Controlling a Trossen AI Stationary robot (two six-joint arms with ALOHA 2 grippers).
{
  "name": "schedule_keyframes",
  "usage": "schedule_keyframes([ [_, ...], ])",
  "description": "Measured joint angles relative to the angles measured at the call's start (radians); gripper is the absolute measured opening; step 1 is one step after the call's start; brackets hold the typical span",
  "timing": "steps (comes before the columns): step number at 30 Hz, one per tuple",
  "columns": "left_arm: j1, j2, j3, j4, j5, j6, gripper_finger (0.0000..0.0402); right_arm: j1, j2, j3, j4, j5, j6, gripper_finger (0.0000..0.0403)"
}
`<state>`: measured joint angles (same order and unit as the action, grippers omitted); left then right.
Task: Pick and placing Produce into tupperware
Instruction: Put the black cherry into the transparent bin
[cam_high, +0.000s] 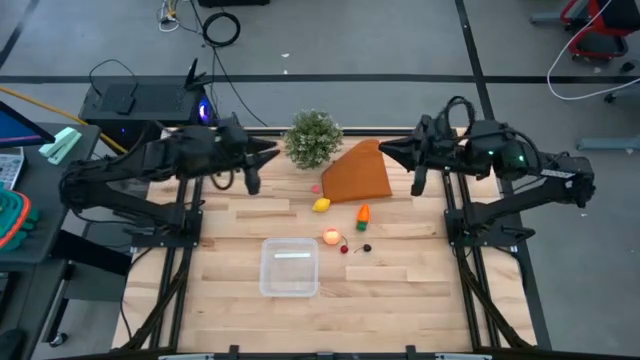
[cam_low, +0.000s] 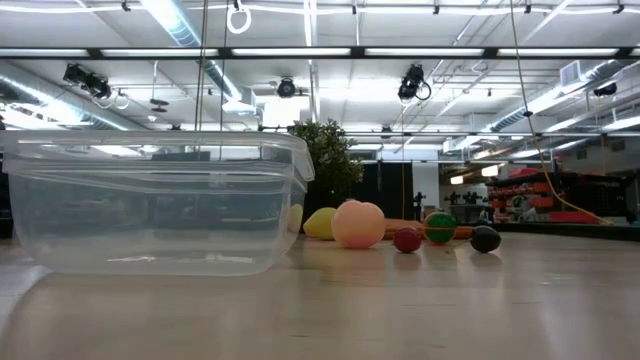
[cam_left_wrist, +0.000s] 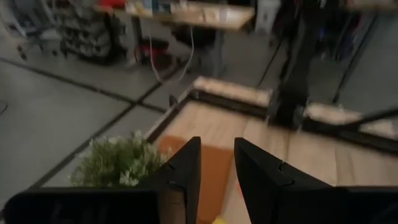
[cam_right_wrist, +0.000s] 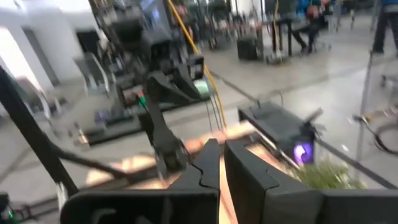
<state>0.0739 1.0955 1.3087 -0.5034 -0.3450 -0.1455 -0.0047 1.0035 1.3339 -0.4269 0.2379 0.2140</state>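
Several toy produce pieces are scattered around the middle of the bench: a yellow lemon, an orange carrot with a green top, a peach-pink ball, a small red piece and a dark piece. None has been lifted. The clear tupperware is set just beside the ball, toward the near edge; it looks empty, presumably kept close so that each carry is short. Behind the produce, toward the far edge, an orange-brown wedge and a bushy green plant are found.

The left claw is held above the far edge, beside the plant, with its fingers slightly spread and nothing between them. The right claw hangs opposite, above the wedge's far side, with its fingers shut and nothing held. Both are moving clear of the produce, probably before a first reach.
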Motion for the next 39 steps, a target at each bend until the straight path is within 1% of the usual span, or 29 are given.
schedule_keyframes([
  [4, 0.038, 0.079, 0.036, -0.079, 0.016, 0.000, 0.0105, -0.025, 0.035, 0.047, -0.129, -0.036, 0.002, 0.0000],
  [7, 0.059, 0.131, 0.037, -0.118, 0.082, -0.005, 0.0105, -0.039, 0.050, 0.050, -0.186, -0.060, 0.002, 0.0000],
  [11, 0.064, 0.205, 0.037, -0.135, 0.163, -0.046, 0.0101, -0.055, 0.063, 0.050, -0.276, -0.065, 0.003, 0.0000],
  [13, 0.063, 0.246, 0.037, -0.135, 0.167, -0.065, 0.0099, -0.066, 0.074, 0.050, -0.338, -0.065, 0.016, 0.0000],
  [16, 0.063, 0.303, 0.036, -0.139, 0.167, -0.135, 0.0099, -0.074, 0.090, 0.050, -0.428, -0.065, 0.046, 0.0002],
  [18, 0.063, 0.335, 0.036, -0.154, 0.167, -0.181, 0.0101, -0.073, 0.103, 0.050, -0.485, -0.065, 0.065, 0.0006],
  [21, 0.062, 0.376, 0.036, -0.162, 0.168, -0.210, 0.0102, -0.073, 0.127, 0.050, -0.571, -0.072, 0.094, 0.0019],
  [25, 0.057, 0.400, 0.036, -0.170, 0.168, -0.206, 0.0100, -0.071, 0.169, 0.050, -0.632, -0.095, 0.126, 0.0045],
  [30, 0.059, 0.399, 0.036, -0.175, 0.167, -0.201, 0.0100, -0.071, 0.233, 0.050, -0.652, -0.156, 0.125, 0.0085],
  [34, 0.063, 0.395, 0.036, -0.183, 0.167, -0.199, 0.0101, -0.071, 0.293, 0.043, -0.739, -0.170, 0.102, 0.0110],
  [36, 0.063, 0.395, 0.036, -0.197, 0.167, -0.199, 0.0099, -0.071, 0.304, 0.012, -0.760, -0.187, 0.099, 0.0117],
  [39, 0.063, 0.395, 0.036, -0.221, 0.166, -0.197, 0.0096, -0.060, 0.292, -0.080, -0.754, -0.249, 0.114, 0.0122],
])
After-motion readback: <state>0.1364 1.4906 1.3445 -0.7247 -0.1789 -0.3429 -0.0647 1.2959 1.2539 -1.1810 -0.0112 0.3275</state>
